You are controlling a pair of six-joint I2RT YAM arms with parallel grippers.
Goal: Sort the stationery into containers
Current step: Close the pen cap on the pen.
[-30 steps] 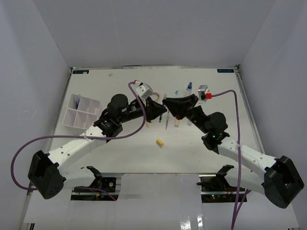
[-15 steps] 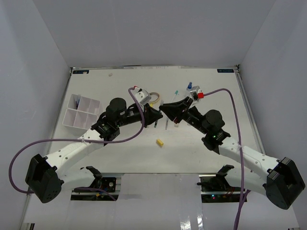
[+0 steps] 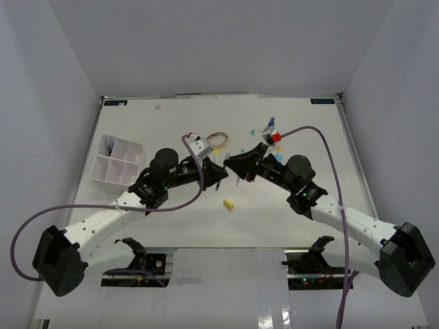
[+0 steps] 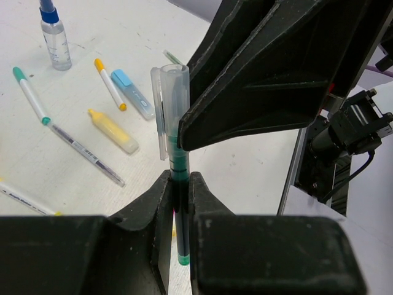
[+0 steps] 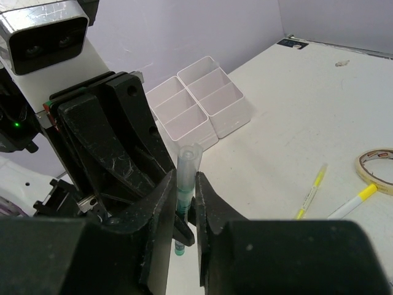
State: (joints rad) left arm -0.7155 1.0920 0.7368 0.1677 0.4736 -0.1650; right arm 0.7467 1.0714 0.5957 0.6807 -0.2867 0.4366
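Two arms, top view: the left gripper (image 3: pixel 218 171) and the right gripper (image 3: pixel 233 163) meet tip to tip above the middle of the table (image 3: pixel 171 123).
Pen, top view: only a small part of the teal pen (image 3: pixel 218 184) shows under the two tips.
Tray, top view: the white tray (image 3: pixel 116 160) stands at the left side of the table, well apart from the grippers.
Loose items, top view: a yellow eraser piece (image 3: pixel 228 203) lies near the grippers, on the side toward the arm bases; the tape ring (image 3: pixel 219 140) and the small bottle (image 3: pixel 271 125) lie farther back.
Left claw, left wrist view: the left gripper (image 4: pixel 178 184) is pressed on the teal pen (image 4: pixel 178 166) and pinches its body.
Cap end, left wrist view: the clear cap (image 4: pixel 174 92) sticks out beyond the fingers and touches the right gripper's fingers (image 4: pixel 258 74).
Table behind, left wrist view: a yellow highlighter (image 4: pixel 113 131), a blue-capped marker (image 4: pixel 132 85) and the small bottle (image 4: pixel 55 49) lie on the table.
Right claw, right wrist view: the right gripper (image 5: pixel 183 190) is closed on the clear cap (image 5: pixel 187 166); both fingers touch it.
Background, right wrist view: the left gripper's fingers (image 5: pixel 116 141) are just behind the pen, and the white tray (image 5: pixel 196 101) is beyond them.
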